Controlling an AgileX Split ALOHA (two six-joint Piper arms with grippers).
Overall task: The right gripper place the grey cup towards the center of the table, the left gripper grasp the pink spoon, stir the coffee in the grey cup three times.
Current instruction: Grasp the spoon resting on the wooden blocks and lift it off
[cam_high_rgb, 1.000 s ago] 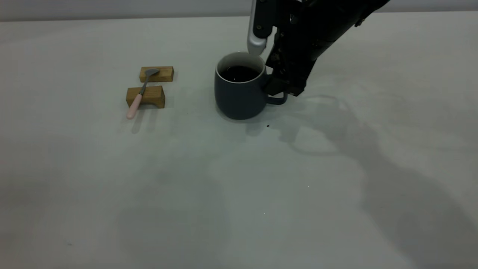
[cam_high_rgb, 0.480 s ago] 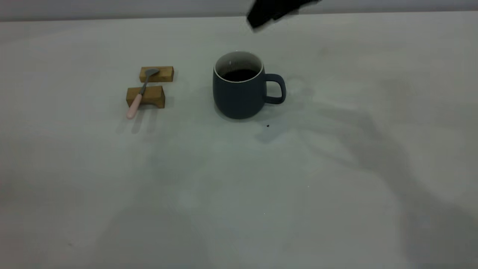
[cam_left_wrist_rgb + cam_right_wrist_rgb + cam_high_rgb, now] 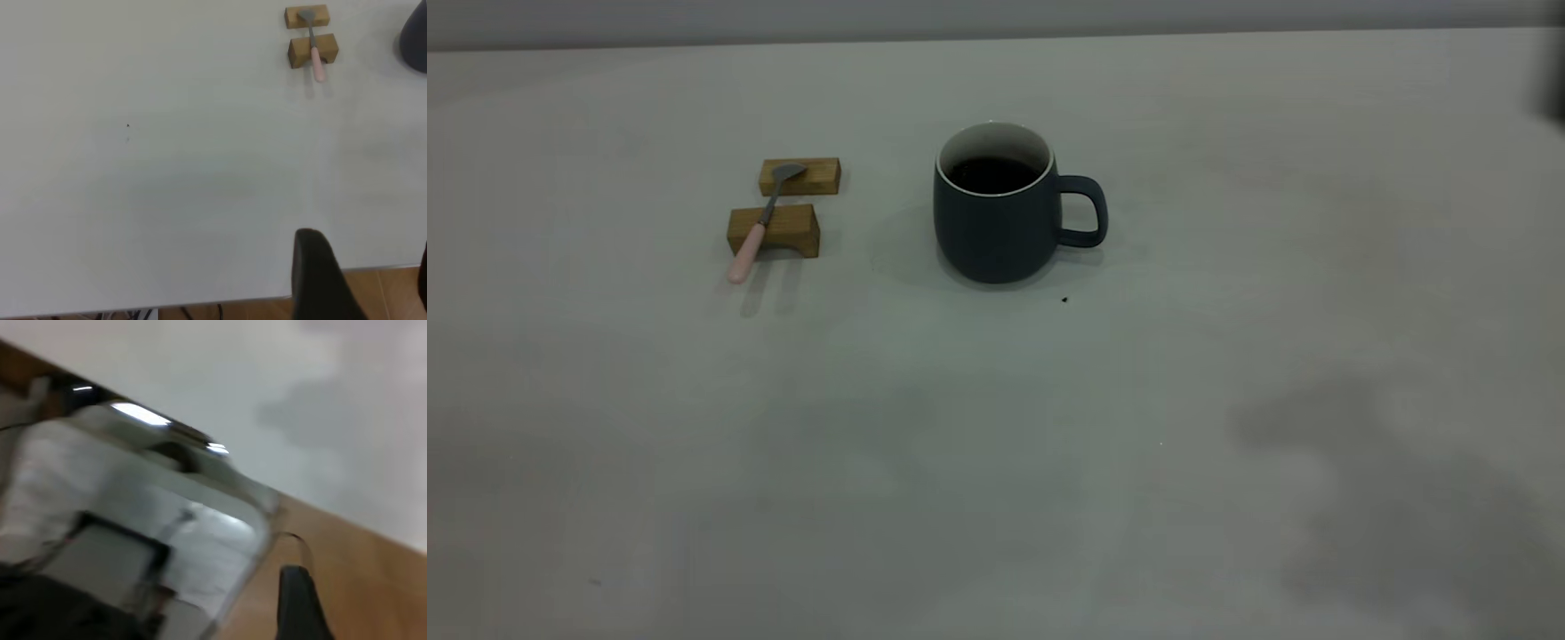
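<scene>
The grey cup (image 3: 996, 218) stands upright near the middle of the table (image 3: 996, 462), handle to the right, with dark coffee (image 3: 993, 174) inside. To its left the pink spoon (image 3: 758, 228) lies across two wooden blocks, pink handle toward the front. Neither gripper is near them in the exterior view; only a dark blur of the right arm (image 3: 1552, 80) shows at the right edge. In the left wrist view my left gripper (image 3: 367, 287) hangs open over the table's edge, far from the spoon (image 3: 313, 47). My right gripper (image 3: 363, 607) is open and holds nothing, out past the table's edge.
Two tan wooden blocks (image 3: 775, 229) (image 3: 809, 176) carry the spoon. A small dark speck (image 3: 1064, 300) lies in front of the cup. A shiny metal and white structure (image 3: 133, 520) sits beside the table over a wooden floor (image 3: 373, 547).
The right gripper let go of the cup's handle, rose, and pulled away to the right, out of the exterior view. The cup stays where it was set. The spoon has not moved.
</scene>
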